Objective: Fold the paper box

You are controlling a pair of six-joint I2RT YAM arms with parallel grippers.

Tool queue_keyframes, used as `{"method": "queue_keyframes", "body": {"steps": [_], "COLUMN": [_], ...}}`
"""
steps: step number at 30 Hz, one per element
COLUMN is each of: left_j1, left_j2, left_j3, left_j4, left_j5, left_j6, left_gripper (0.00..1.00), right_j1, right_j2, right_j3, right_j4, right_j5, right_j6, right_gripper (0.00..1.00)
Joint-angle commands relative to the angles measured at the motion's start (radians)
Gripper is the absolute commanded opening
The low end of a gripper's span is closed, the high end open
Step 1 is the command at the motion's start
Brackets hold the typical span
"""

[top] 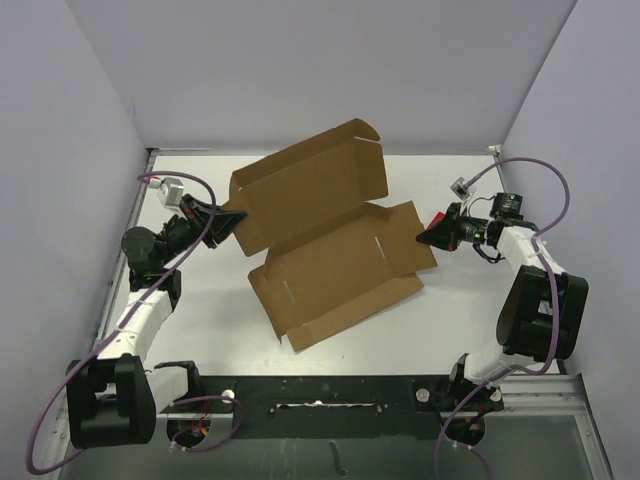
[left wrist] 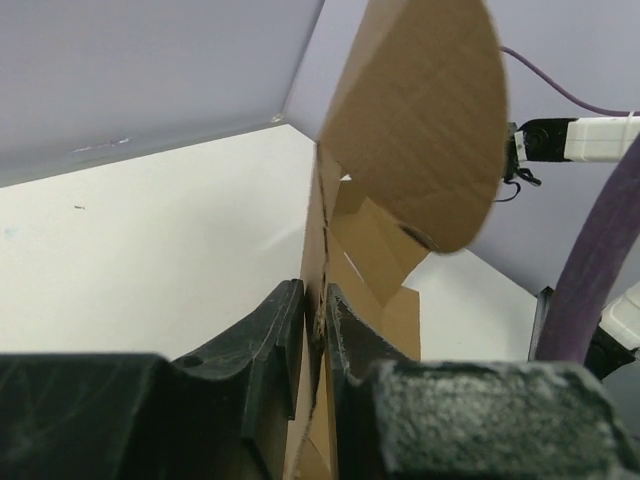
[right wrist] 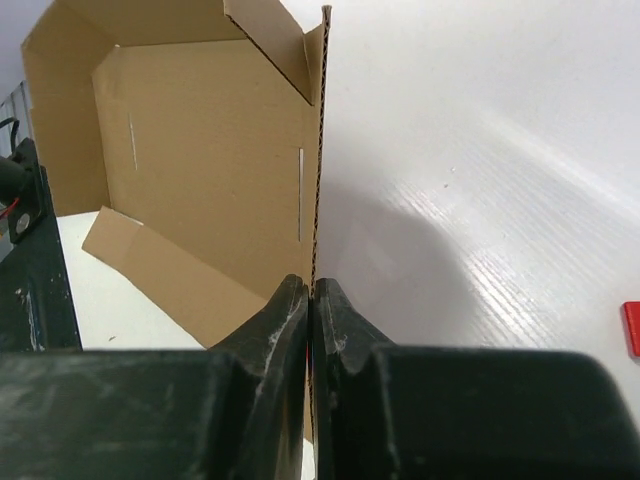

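Observation:
The paper box (top: 330, 240) is a brown corrugated die-cut sheet held up partly unfolded above the middle of the white table, its far panel (top: 310, 180) raised. At the box's left end my left gripper (top: 228, 216) is shut on a side flap. In the left wrist view that flap (left wrist: 420, 120) stands on edge between the jaws of the left gripper (left wrist: 315, 300). My right gripper (top: 422, 237) is shut on the box's right edge. The right wrist view shows the thin cardboard edge (right wrist: 322, 150) pinched in the right gripper (right wrist: 312, 292), with the box's inside (right wrist: 200, 150) to the left.
A small red block (right wrist: 632, 328) lies on the table right of the right gripper, also seen as the red block (top: 441, 216) from above. Grey walls close in the table on three sides. A black rail (top: 330, 395) runs along the near edge between the arm bases.

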Motion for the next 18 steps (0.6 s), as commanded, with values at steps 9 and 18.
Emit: {"method": "queue_keyframes", "body": {"steps": [9,18], "left_j1": [0.003,0.006], "left_j2": [-0.049,-0.066], "left_j3": [0.042,0.058], "left_j4": [-0.046,-0.089], "left_j5": [0.013,0.01], "left_j6": [-0.037,-0.007], "left_gripper": [0.28,0.36], "right_j1": [-0.016,-0.019], "right_j2": [-0.061,-0.06], "right_j3": [-0.027,-0.024], "right_j4": [0.087,0.067], "right_j5": [-0.121,-0.118], "right_j6": [0.012,-0.008], "right_gripper": [0.0,0.0]}}
